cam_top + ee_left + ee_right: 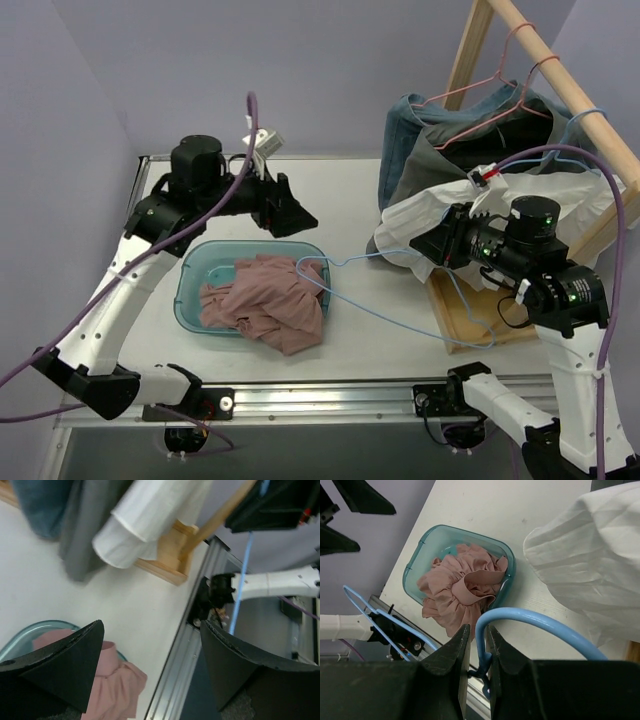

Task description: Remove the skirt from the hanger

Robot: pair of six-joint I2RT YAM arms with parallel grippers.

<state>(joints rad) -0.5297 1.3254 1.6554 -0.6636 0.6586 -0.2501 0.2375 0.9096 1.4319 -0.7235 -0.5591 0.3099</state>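
The white table (370, 345) is lying broad beneath me, with bare surface running open between the basin and the rack, and a metal rail (330, 400) is edging its near side. Beyond my right fingers (452, 655) the wooden rack (530, 45) is rising, carrying a white shirt (430, 215) that is hanging just beside those fingers and crowding that flank. Below my left fingers (65, 655) the teal basin (188, 285) is sitting on the table. The pink skirt (265, 305) is lying heaped inside it, one fold spilling over the rim toward the near edge. The blue hanger (540, 619) is stretching from my right fingers across open table to the basin, its far end reaching over the rim by the skirt; I cannot tell whether it is touching the cloth. My right gripper (477, 630) is pinching the hanger's wire tight. My left gripper (151, 630) is hovering spread wide, gripping nothing, with free air around its tips.
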